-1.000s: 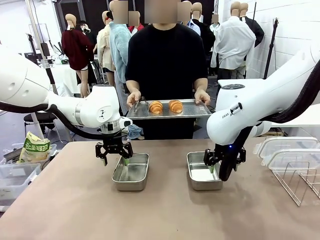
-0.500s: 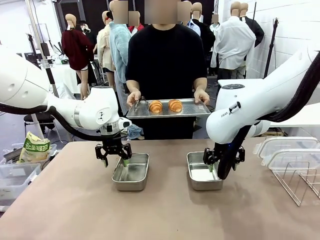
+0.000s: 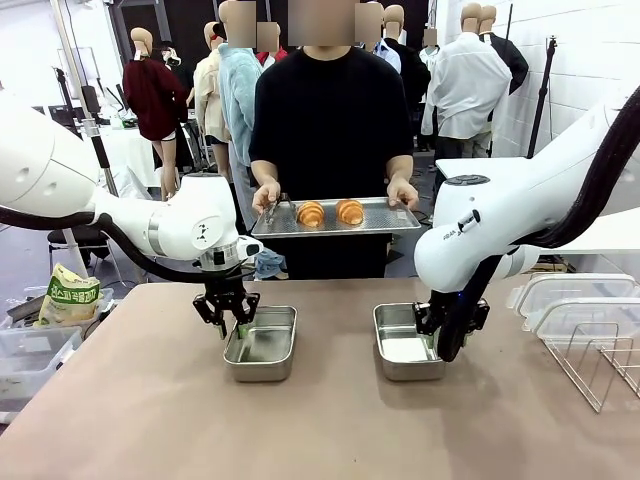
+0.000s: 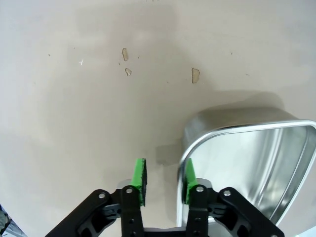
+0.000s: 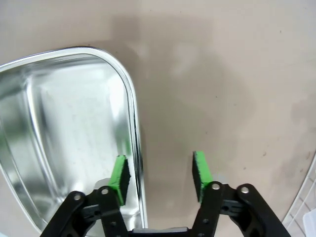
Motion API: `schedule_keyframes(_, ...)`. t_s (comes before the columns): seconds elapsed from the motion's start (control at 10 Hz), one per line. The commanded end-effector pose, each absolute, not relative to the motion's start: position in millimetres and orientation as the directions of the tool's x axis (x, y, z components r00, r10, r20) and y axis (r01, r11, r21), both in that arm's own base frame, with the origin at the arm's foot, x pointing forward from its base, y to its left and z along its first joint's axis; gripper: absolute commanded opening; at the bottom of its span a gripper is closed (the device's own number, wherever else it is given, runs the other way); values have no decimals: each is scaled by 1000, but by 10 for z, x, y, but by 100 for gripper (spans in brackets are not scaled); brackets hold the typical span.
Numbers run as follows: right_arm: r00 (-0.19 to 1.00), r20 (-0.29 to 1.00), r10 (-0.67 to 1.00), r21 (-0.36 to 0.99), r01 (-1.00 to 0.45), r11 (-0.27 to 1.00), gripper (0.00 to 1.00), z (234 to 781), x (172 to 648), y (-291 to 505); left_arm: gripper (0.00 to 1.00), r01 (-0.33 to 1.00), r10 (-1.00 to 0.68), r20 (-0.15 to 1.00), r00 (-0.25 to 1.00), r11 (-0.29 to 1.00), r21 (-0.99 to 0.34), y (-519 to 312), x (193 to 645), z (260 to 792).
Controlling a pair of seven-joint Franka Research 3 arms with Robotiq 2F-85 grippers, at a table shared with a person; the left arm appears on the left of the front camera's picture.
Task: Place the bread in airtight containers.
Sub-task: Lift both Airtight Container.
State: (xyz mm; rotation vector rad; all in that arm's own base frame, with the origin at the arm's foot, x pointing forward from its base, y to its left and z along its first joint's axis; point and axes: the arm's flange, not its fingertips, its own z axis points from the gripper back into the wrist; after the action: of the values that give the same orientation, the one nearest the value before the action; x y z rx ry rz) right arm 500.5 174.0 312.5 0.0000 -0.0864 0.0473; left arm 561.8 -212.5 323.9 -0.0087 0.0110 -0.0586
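Two golden-brown croissants, the bread [image 3: 311, 213] [image 3: 350, 211], lie on a flat metal tray [image 3: 385, 221] that the person holds at the table's far edge. Two steel containers [image 3: 262, 343] [image 3: 408, 342] stand on the table with nothing in them. My left gripper [image 3: 232, 322] [image 4: 164, 177] straddles the left rim of the left container [image 4: 247, 163]. Its jaws are narrowed, the outer pad [image 4: 140, 180] still apart from the wall. My right gripper [image 3: 447, 335] [image 5: 159, 175] straddles the right rim of the right container [image 5: 64, 133], with its jaws set wider apart.
Clear plastic lids [image 3: 575, 300] and a wire rack [image 3: 600, 365] sit at the table's right edge. A green snack bag [image 3: 72, 297] and clear bins [image 3: 30, 355] lie off the left side. The person's hands grip both ends of the tray.
Both grippers' jaws have drawn closer together around the container rims, the left pair more than the right. The person's tray and the croissants have stayed put.
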Motion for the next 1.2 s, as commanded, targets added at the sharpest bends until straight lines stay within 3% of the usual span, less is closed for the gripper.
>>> schedule_keyframes(0.0,995,92,32,-12,-31,999,0,3110,5072,1799,0,53,-53,-5,999,998,-17,-2082,5584,3255)
schedule_keyframes(0.7,997,76,32,-1,-32,999,0,3148,5027,1757,0,63,-62,19,998,998,-30,-2100,5535,3348)
schedule_keyframes(1.1,997,73,15,52,-18,998,0,3685,4744,1504,0,96,-88,102,991,992,-77,-2380,5187,3865)
